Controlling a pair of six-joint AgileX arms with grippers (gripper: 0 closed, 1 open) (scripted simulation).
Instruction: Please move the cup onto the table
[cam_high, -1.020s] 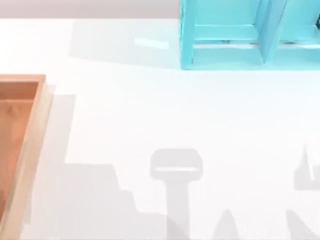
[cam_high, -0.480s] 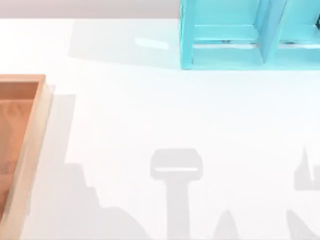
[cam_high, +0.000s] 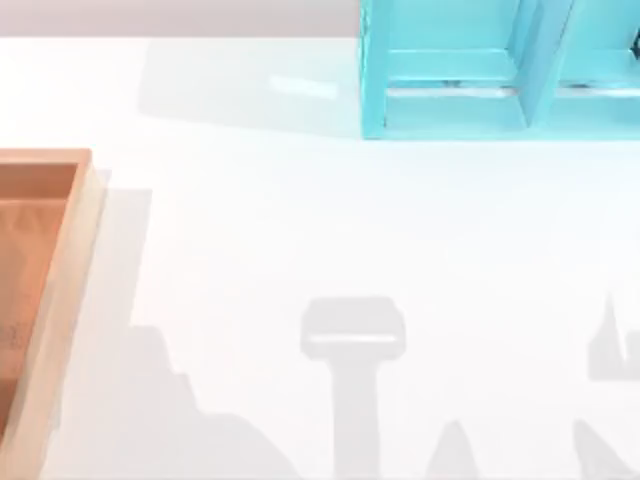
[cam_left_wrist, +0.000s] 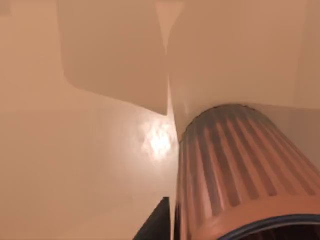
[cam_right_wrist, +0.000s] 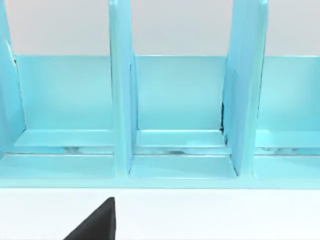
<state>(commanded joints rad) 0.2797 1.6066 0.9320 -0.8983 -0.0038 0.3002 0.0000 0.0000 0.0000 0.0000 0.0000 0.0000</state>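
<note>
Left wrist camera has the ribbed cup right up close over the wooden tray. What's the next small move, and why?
Probably lift the left arm a little, then carry the cup toward the top view's right. The left wrist view shows the cup over the tray's wooden floor, not the white table, and the tray has a raised rim to get over. Whether the claw is closed on the cup cannot be seen, so check that first.

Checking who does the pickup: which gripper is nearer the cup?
Left. The cup looms right at the left wrist camera; the right wrist camera faces the shelf, far away.
</note>
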